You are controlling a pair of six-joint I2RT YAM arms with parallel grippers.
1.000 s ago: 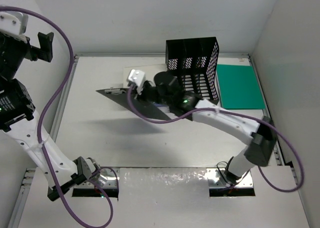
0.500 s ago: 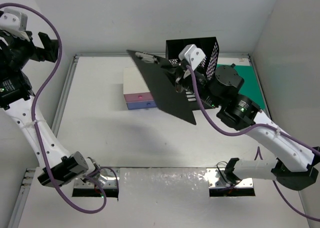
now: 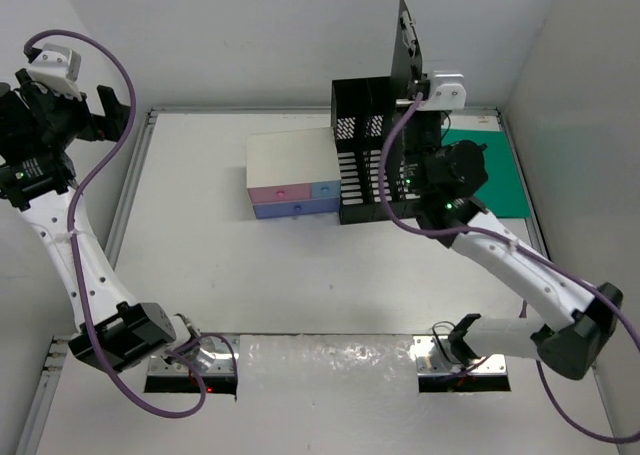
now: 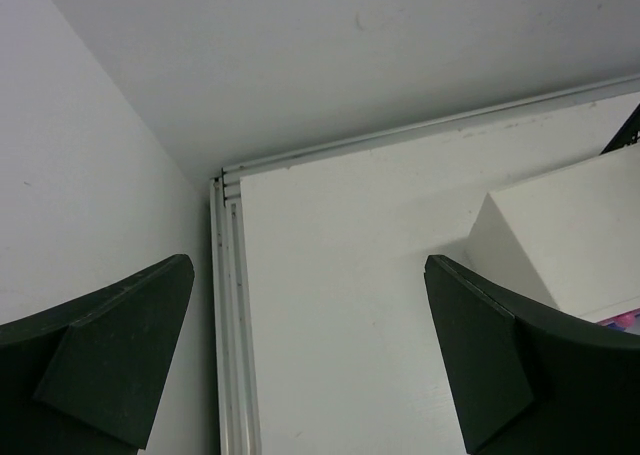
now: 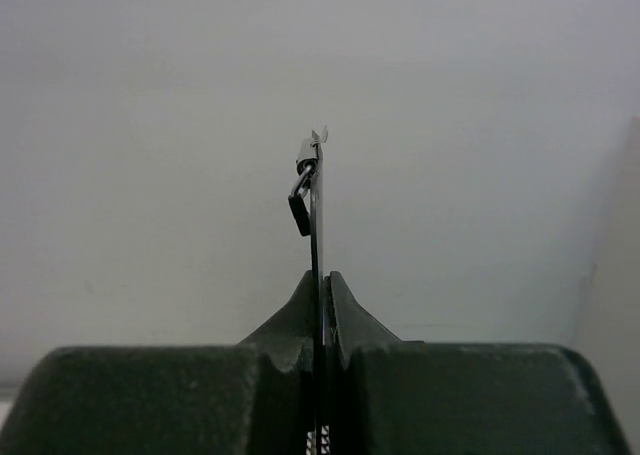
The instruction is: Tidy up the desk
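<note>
My right gripper (image 3: 418, 97) is shut on a thin black clipboard (image 3: 407, 47) and holds it upright on edge, above the black mesh file rack (image 3: 375, 165) at the back of the white desk (image 3: 250, 275). In the right wrist view the clipboard (image 5: 318, 205) stands edge-on between my pressed fingers, its metal clip at the top; the gripper (image 5: 322, 280) pinches its lower part. My left gripper (image 3: 105, 113) is open and empty, raised high over the desk's far left corner. In the left wrist view, that gripper (image 4: 310, 355) looks across at the desk's far left corner.
A small white-topped box with pink and blue drawers (image 3: 290, 175) sits just left of the rack; its corner shows in the left wrist view (image 4: 570, 235). A green folder (image 3: 490, 170) lies flat right of the rack. White walls stand close around the desk's grey rim (image 4: 228, 325).
My right arm raised the clipboard higher, swung it right and turned it upright above the file rack, uncovering the drawer box. My left arm shifted slightly at the upper left.
</note>
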